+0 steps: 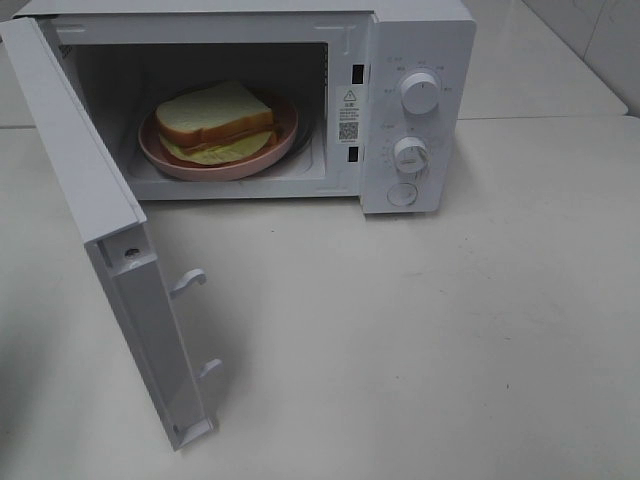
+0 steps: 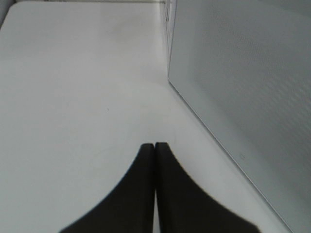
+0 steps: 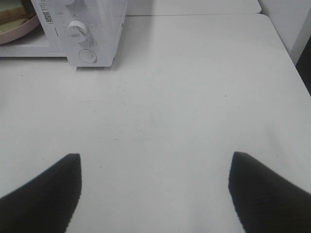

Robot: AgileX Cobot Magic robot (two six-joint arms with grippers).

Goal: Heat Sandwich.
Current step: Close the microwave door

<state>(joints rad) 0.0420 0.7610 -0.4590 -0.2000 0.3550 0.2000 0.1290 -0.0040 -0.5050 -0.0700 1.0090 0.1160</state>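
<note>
Frame left: white microwave door (image 1: 95, 190) hangs open. Upper left-centre: thick white-bread sandwich w/ yellow-green filling (image 1: 215, 112) on round pink plate (image 1: 190, 168) inside white microwave (image 1: 430, 50); left gripper (image 2: 154, 145) fingers pressed together, empty; right gripper (image 3: 154, 155) spread wide, empty.

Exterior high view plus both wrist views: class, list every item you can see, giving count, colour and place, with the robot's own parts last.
microwave: one, white, back of table
door: one, white, swung open leftward
knobs: two, white, microwave's right panel
plate: one, pink, inside microwave
sandwich: one, white bread, yellow-green filling, on plate
table: one, white, under everything
left tool: one, black, shut, beside door
right tool: one, black, open, above table
</note>
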